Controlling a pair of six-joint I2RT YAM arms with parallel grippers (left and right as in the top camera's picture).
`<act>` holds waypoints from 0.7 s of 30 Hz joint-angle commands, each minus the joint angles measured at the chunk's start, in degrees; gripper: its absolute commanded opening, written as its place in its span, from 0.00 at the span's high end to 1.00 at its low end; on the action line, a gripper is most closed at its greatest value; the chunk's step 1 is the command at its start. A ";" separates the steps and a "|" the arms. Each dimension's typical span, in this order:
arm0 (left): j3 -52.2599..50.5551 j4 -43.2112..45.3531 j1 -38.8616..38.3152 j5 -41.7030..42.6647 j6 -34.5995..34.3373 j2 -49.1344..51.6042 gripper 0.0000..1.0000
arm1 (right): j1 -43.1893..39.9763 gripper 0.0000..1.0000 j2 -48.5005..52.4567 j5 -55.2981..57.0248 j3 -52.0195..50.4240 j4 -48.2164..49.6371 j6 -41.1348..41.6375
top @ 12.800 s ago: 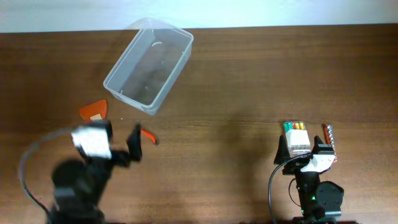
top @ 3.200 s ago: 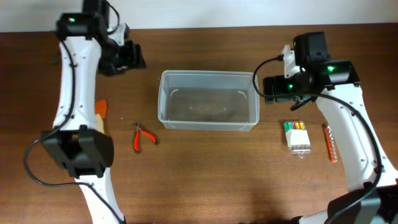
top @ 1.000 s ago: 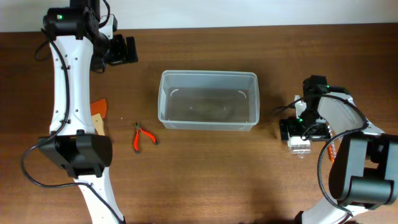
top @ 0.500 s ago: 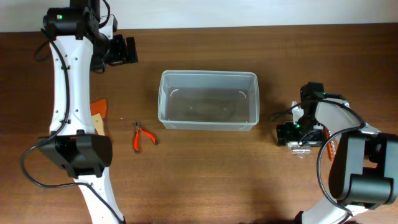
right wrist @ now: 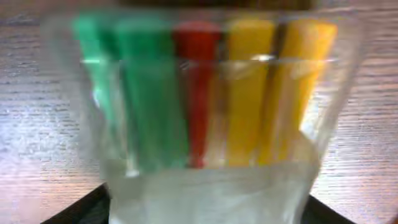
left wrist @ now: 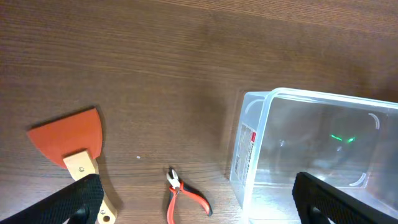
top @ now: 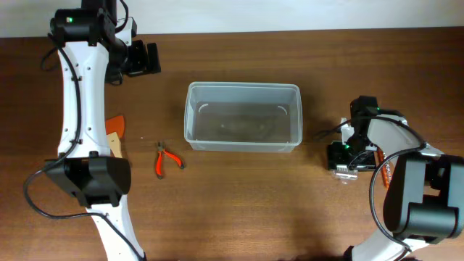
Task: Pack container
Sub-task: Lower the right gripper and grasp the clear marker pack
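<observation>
Overhead, the container (top: 243, 85) sits mid-table, its long axis running across me, with nothing inside it. My left gripper (top: 148, 58) hangs beyond the container's far left corner, fingers wide apart and holding nothing. My right gripper (top: 345, 155) is down just off the container's right short end, low over the marker pack (right wrist: 205, 106). In the right wrist view the pack fills the frame, its pens running up the frame, across the line between my fingers, with a finger at each lower corner. Whether they press on the pack or only flank it, I cannot tell. My right arm is plainly the nearer, and I judge the carry goes leftward over the container's right wall. Left of the container lie the scraper (top: 114, 129) and, nearer it, the pliers (top: 167, 158).
</observation>
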 commanded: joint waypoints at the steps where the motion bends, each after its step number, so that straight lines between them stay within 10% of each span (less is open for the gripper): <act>1: 0.98 -0.09 0.24 -0.46 0.52 -0.26 0.01 | -0.24 0.34 0.42 -0.52 -0.37 -0.31 0.46; 7: 0.98 -0.09 0.24 -0.46 0.52 -0.26 0.01 | -0.24 0.56 0.42 -0.55 -0.35 -0.44 0.46; 21: 0.98 -0.09 0.22 -0.44 0.52 -0.26 0.01 | -0.24 0.63 0.39 -0.52 9.94 -5.73 1.95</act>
